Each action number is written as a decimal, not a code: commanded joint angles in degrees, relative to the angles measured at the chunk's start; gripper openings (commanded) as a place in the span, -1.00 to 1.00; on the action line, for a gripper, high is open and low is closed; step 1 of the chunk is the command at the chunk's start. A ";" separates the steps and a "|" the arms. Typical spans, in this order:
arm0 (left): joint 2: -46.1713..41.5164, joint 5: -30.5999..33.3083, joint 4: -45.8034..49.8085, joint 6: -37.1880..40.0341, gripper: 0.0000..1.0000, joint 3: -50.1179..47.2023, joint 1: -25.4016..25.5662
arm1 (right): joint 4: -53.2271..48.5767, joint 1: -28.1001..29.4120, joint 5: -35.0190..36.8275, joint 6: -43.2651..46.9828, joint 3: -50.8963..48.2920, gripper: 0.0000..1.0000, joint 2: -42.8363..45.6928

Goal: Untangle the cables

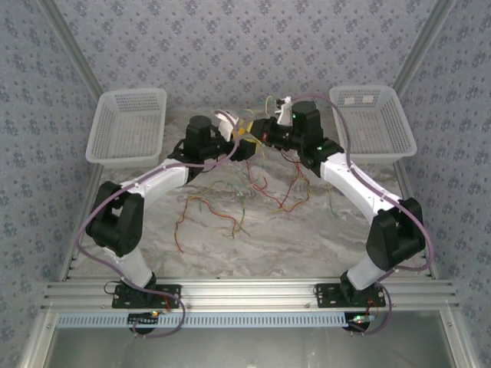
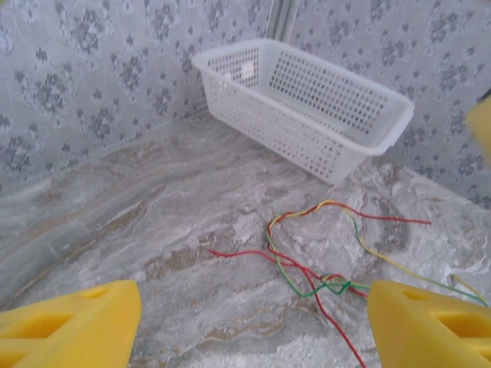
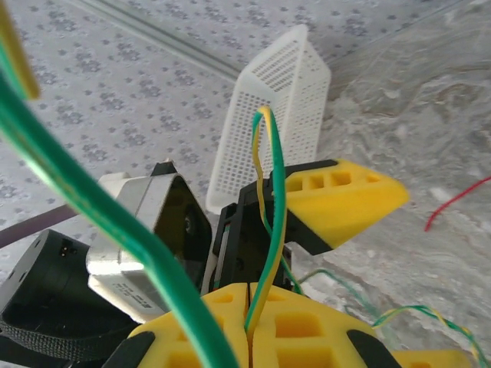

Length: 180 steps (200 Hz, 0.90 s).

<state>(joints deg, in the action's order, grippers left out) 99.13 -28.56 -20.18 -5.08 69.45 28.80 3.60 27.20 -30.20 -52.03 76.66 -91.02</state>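
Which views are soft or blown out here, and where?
Right wrist: a green cable right at the lens is a thick blur. Left wrist: the yellow fingers in the bottom corners are soft, while the cables beyond them are crisp. Top external: even light, faint shadows, no glare.

The left arm point(image 1: 161, 180) and right arm point(image 1: 353, 180) match: smooth white shells between bulky black joint housings, each ending in a black base plate point(image 1: 146, 295). A thick purple-grey cord point(image 1: 343, 138) runs along the outside of each. Small green lights point(image 1: 320, 143) glow on the right arm's joints. The left pincer point(image 2: 253, 330) and right pincer point(image 3: 248, 307) have bright yellow wedge-shaped fingers point(image 2: 69, 326) with moulded rectangular pockets, set on black brackets. A silver-grey wrist block point(image 3: 126, 230) carries a small white label.
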 commanded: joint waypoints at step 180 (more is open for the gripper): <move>0.52 -6.94 -15.36 -2.79 0.40 -2.65 2.44 | 13.53 0.21 -9.45 -6.33 -1.69 -1.00 -4.25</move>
<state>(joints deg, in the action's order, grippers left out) 99.77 -36.71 -33.17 -8.16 63.16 32.08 8.10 25.26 -34.46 -50.65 77.47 -94.74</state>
